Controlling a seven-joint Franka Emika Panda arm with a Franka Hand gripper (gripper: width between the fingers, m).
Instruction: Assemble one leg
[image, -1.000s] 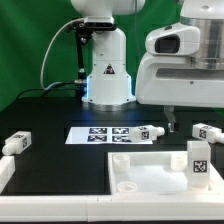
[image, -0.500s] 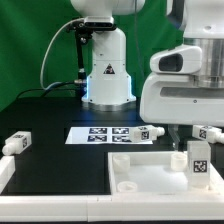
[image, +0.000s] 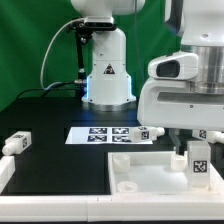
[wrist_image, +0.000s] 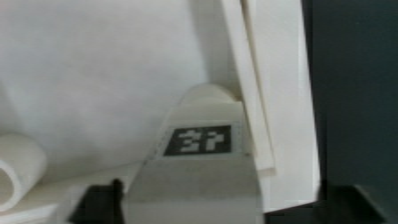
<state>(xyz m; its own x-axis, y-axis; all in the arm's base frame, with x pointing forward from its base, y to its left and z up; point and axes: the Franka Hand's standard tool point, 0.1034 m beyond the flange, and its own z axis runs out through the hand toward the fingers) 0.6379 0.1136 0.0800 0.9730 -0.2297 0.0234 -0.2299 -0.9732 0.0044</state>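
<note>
The arm hung low over the tabletop's front edge, toward the exterior view's right corner, its white body leaving the leg and tray beneath in plain view. The leg (image: 198, 158) stood upright on the tray (image: 135, 170) there, tag facing out, close to the tray's front rim.

From the wrist view, the leg (wrist_image: 201, 160) sat between the two dark fingers (wrist_image: 103, 200), which stood spread wide to either side, with clear space on the right side only and touching nothing. The gripper (wrist_image: 217, 200) looked off-centre on the peg, and the tagged face seemed nearer the left finger than the other.

To my eye the step was the grasp itself. Done well, it called for squaring the fingers to the leg's flat sides and evening out the gaps before closing, so neither pad would shove the peg over first. A short, blocky piece standing on end could tip or skid on the smooth tray if pushed from one side. Going down far enough to pinch the body rather than the top edge seemed wise, while staying clear of the rim beside it.

Three other pegs lay elsewhere: one (image: 17, 142) near the left edge, one (image: 150, 131) by the marker board (image: 100, 134), and one (image: 212, 133) at the right edge.
</note>
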